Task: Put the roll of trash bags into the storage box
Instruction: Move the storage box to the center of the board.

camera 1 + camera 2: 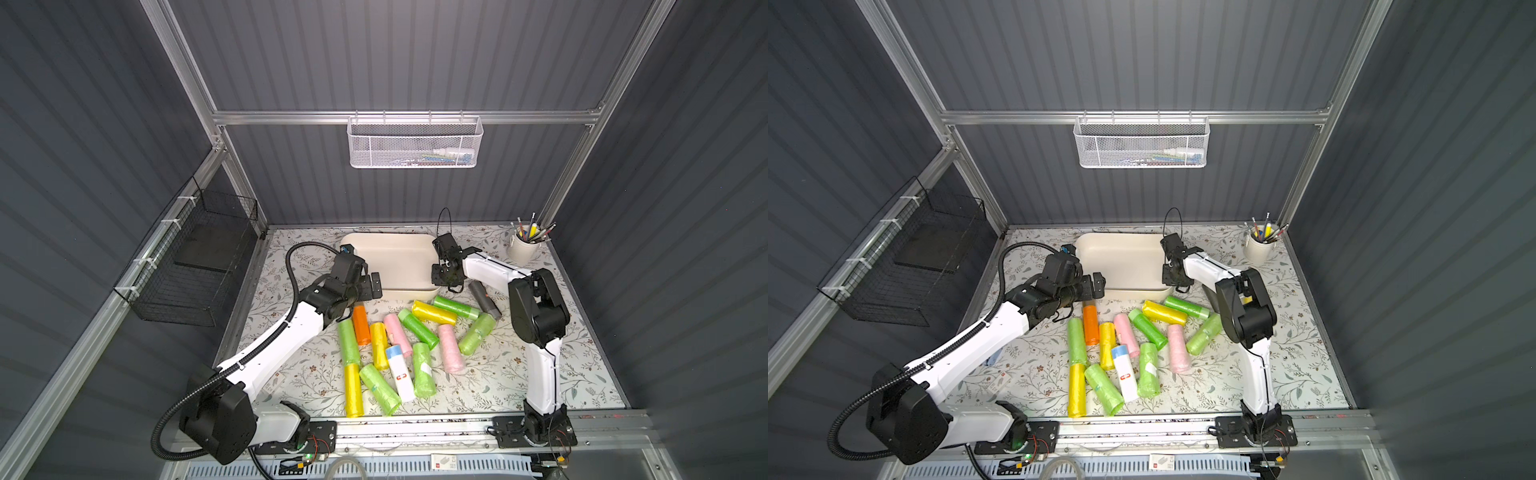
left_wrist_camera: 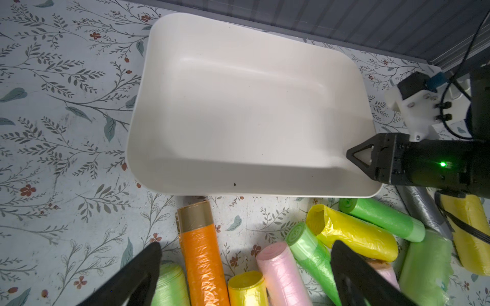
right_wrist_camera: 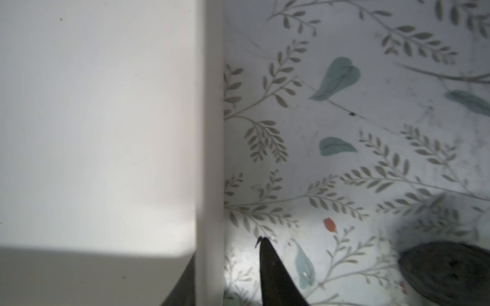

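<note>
**Left fingers spread over the rolls; right pinches the box wall**

Black fingers of the left gripper loom closest in the left wrist view, spread wide and holding nothing, poised above the orange roll. In a top view the rolls of trash bags lie loose on the table at 6 o'clock of the storage box. The orange one sits at about 7 o'clock, just beside the front wall. Nothing is in the box.

The right gripper is clamped on the box's side wall near its 5 o'clock corner, one finger inside and one outside, probably to steady it.

The rolls look light, soft and slick: thin film wound tight, likely to squash and slip under pressure. The best hold, I judge, is across the orange roll's middle, jaws square to its length, clear of the brown-banded end.
</note>
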Robot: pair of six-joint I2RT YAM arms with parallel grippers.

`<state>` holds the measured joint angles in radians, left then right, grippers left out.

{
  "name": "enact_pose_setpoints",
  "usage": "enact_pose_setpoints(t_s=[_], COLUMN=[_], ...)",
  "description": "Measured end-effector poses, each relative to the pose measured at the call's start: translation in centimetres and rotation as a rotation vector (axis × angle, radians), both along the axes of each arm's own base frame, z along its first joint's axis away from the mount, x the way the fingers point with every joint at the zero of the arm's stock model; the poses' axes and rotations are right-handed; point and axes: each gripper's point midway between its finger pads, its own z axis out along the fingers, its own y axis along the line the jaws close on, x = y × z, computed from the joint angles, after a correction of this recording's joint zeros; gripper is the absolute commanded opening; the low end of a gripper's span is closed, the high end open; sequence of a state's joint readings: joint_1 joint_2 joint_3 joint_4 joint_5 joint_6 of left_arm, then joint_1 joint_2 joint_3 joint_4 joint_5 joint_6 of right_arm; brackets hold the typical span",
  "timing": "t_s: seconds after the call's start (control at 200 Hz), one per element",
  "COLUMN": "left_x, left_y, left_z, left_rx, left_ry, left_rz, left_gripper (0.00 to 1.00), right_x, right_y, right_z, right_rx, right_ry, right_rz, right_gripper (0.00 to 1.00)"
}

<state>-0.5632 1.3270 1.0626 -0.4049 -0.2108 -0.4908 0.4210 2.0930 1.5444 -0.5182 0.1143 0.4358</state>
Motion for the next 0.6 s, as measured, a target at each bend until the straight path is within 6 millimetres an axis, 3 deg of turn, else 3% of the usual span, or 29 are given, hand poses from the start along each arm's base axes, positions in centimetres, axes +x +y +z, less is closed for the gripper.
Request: enact_pose_setpoints(t_s=[0.215,0.335,0.415,0.5,0.6], left_x=[0.1,-0.1,-0.2,-0.4,-1.1], left_y=[0.5,1.3,1.9,2.5,3.4], left_z=[-1.1,-1.4,-1.2,-1.1,-1.3], left_rx=[0.044,0.088,0.115,0.141,0.166], left_ry=[0.024,0.038,0.043,0.053,0.078], left_rz=[0.014,0.033,0.052,0.072,0.097], left_gripper=[1.00,1.00,1.00,1.00,1.00], right_x=[-0.2,-0.3,-0.5,-0.4,-0.6], right_y=[-3.1,-3.8,-3.9,-3.5,-2.8], right_z=[0.2,1.0,2.3,4.2,6.9], right_rx=[-0.018,-0.034,-0.051,-0.044,-0.007], right_ry=[0.000,-0.009,-0.024,-0.060,-0.111], right_rz=[-0.035,-0.024,-0.009,0.009,0.020], right_gripper=[0.36,0.55,0.61,0.78,0.83])
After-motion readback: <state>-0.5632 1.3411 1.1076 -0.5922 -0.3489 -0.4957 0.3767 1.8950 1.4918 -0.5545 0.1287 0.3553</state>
